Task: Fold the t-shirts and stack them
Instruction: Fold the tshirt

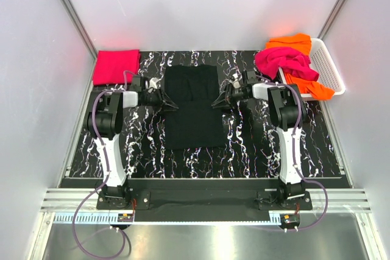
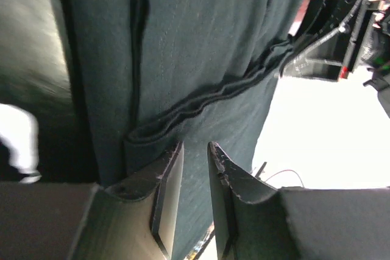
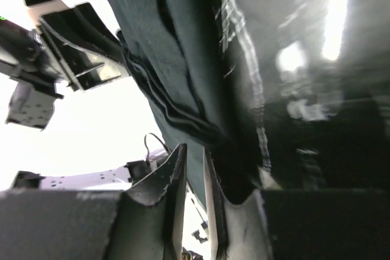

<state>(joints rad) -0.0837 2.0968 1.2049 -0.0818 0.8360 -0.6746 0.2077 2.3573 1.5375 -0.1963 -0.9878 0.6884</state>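
Note:
The black t-shirt [image 1: 192,106] lies in the middle of the table as a long folded rectangle. My left gripper [image 1: 167,103] is slightly open at its left edge about halfway along. My right gripper [image 1: 217,102] is slightly open at its right edge opposite. In the left wrist view the dark cloth [image 2: 201,41] runs between the nearly closed fingers of the gripper [image 2: 194,148], with a fold ridge just ahead. In the right wrist view the gripper [image 3: 195,150] is slightly open at the shirt's edge [image 3: 158,47]. A folded red-pink shirt [image 1: 116,66] lies at the back left. A magenta shirt [image 1: 283,62] and an orange shirt [image 1: 292,42] lie loose in the basket.
The white lattice basket [image 1: 331,65] stands at the back right on the black marbled table [image 1: 244,144]. Pale walls close in both sides and the back. Each wrist view shows the other gripper across the shirt.

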